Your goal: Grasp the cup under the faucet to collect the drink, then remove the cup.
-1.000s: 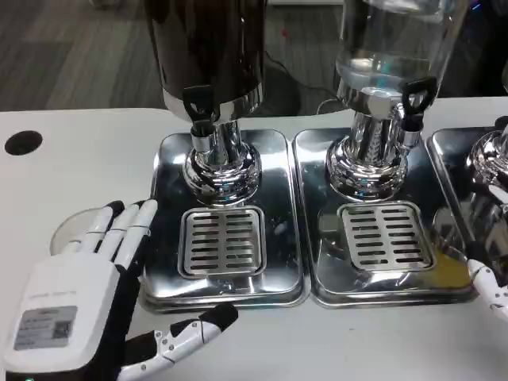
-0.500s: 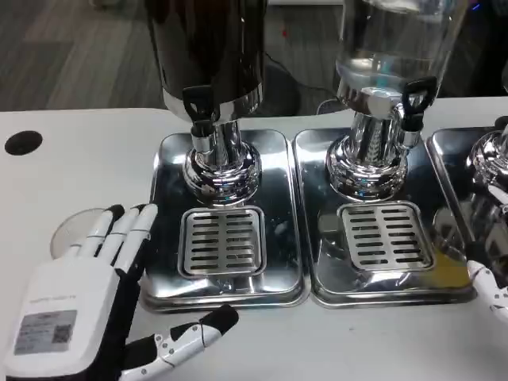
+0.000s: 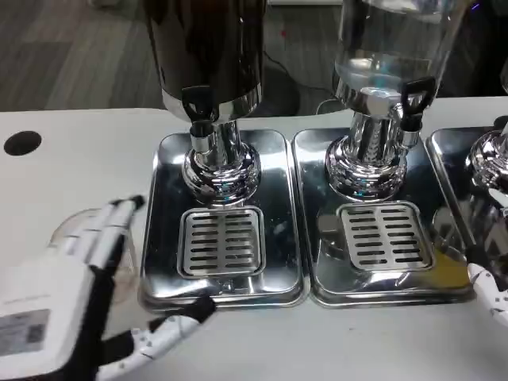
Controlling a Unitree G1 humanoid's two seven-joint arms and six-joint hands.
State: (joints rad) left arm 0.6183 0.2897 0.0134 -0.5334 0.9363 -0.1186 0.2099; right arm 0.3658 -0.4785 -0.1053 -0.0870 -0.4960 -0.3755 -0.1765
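- Left hand spread and holding nothing near the table's front left edge, fingers over the clear cup
- Left drip tray stands just beside it, under the dark dispenser's faucet
- Right hand: grip unclear

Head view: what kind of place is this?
Likely a self-serve drink station set up in an office or lab. Two tall beverage dispensers, one dark and one clear, stand on chrome drip trays with slotted grates, on a white table; grey carpet lies behind.
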